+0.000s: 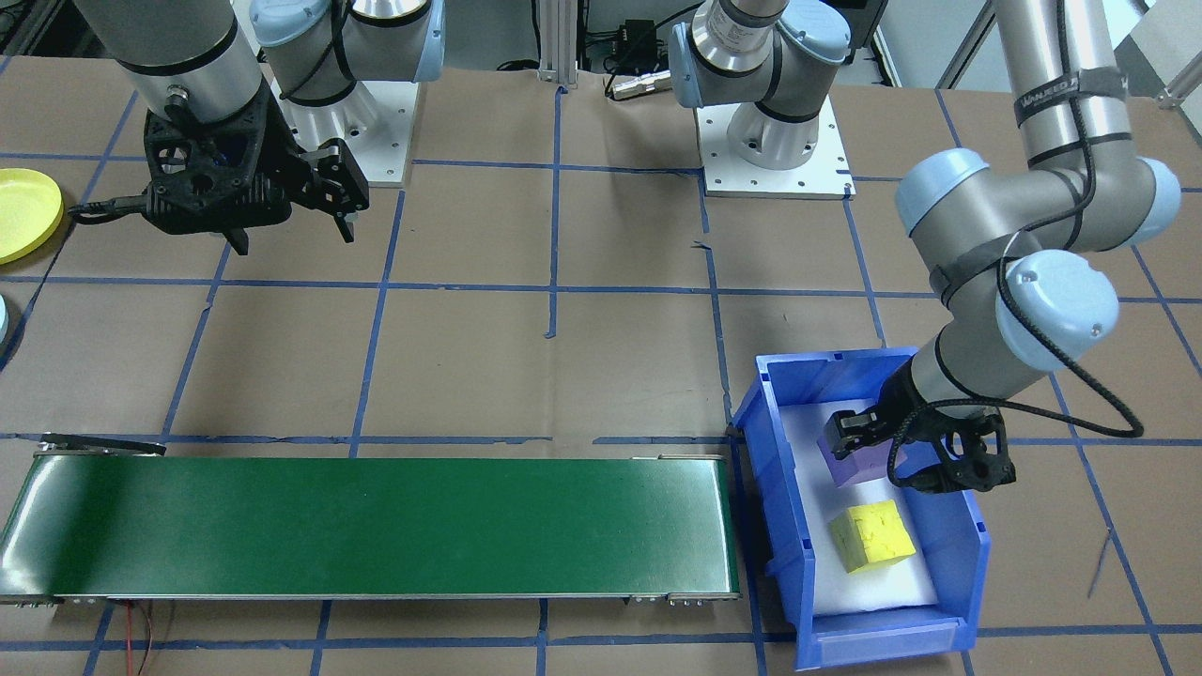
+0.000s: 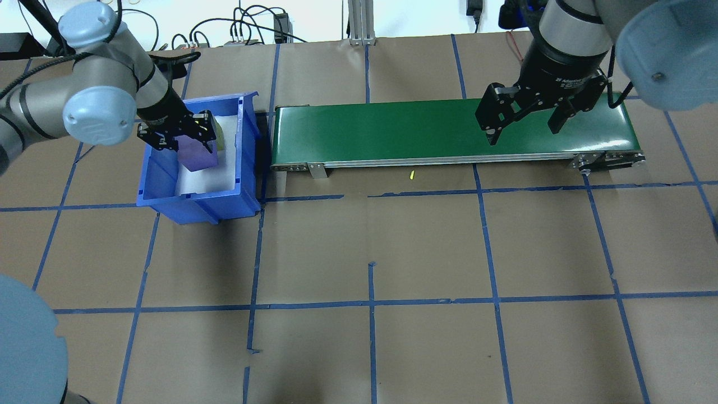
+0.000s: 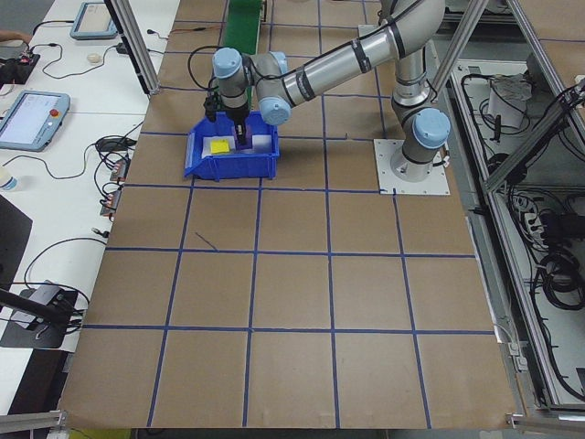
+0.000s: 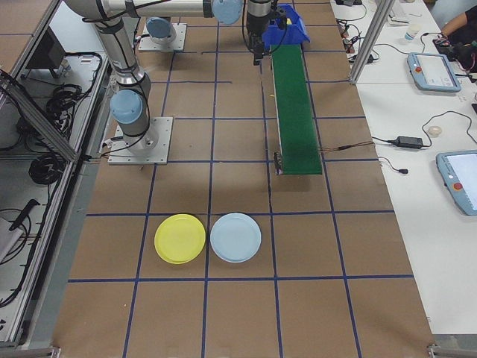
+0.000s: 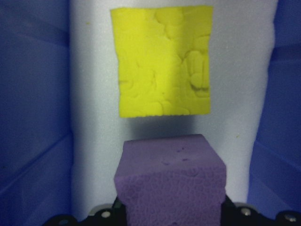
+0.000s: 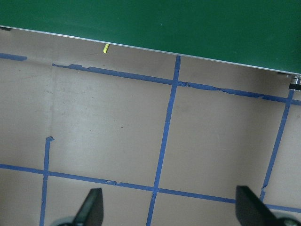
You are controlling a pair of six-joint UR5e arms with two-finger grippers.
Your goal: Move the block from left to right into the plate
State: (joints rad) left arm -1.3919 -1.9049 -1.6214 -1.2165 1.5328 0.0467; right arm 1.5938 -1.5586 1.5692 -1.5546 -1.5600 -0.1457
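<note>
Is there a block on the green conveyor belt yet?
No. The conveyor belt lies bare in the overhead view, while the purple block and yellow block are both inside the blue bin.

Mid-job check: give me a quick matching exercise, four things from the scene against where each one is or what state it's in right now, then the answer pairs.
Things:
1. purple block
2. yellow block
3. right gripper
4. yellow plate

Places or states:
A. open, holding nothing, over the table beside the green conveyor belt
B. lying free on the white liner of the blue bin
C. on the table beside a light blue plate
D. between the fingers of the left gripper

Pairs: 1-D, 2-B, 3-A, 4-C
</note>
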